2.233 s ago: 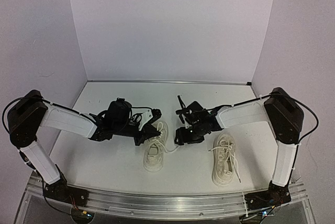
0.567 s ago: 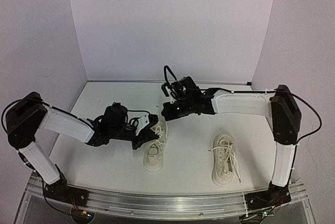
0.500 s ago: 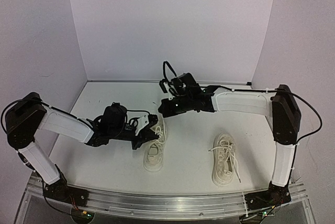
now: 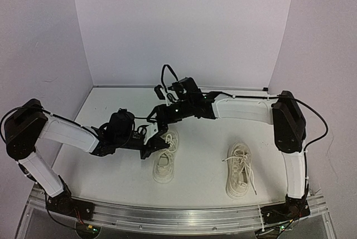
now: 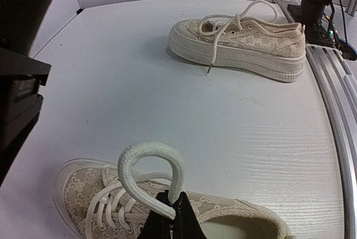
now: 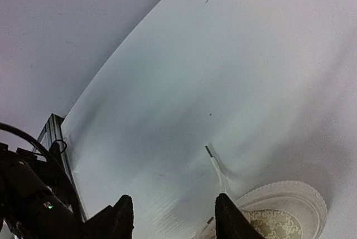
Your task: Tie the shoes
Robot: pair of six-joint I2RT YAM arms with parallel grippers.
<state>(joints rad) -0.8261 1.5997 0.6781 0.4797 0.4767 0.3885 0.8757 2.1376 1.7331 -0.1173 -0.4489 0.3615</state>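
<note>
- No writing, label, brand or number can be read in any view.
- The shoes [image 5: 240,41] carry only a lacy woven pattern on their cloth, with no letters legible in it.
</note>
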